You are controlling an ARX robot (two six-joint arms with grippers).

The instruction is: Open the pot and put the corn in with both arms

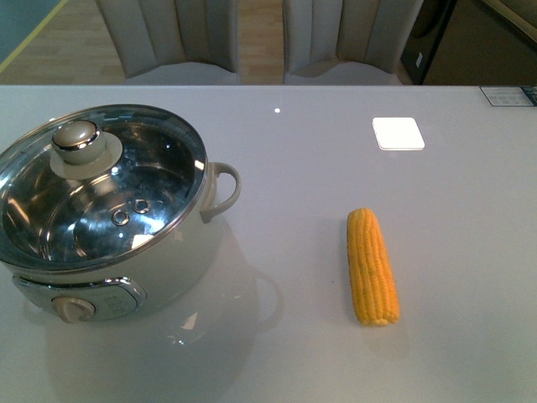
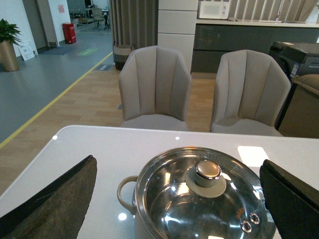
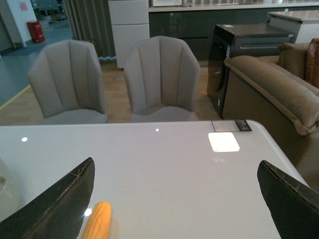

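The pot stands on the left of the pale grey table before you. Its glass lid is seated on the steel rim, and the lid's cream knob sits toward the far left. A loop handle juts to the pot's right, and a control dial faces you on the front wall.

The corn lies flat on the table to the right of the pot, well apart from it. It lies lengthwise away from you, with its narrower end pointing toward the two grey chairs beyond the far edge. A white square of reflected light shines on the table farther back, near that edge.

In the left wrist view, your left gripper is spread wide and holds nothing. Its dark fingers frame the lidded pot from either side, clear of it. The lid knob shows between them, nearer the finger at the picture's right.

In the right wrist view, your right gripper is likewise parted wide and empty. The bare tabletop shows between its fingers. The corn's far end shows just beside one finger, and you cannot tell from this view whether the two touch.
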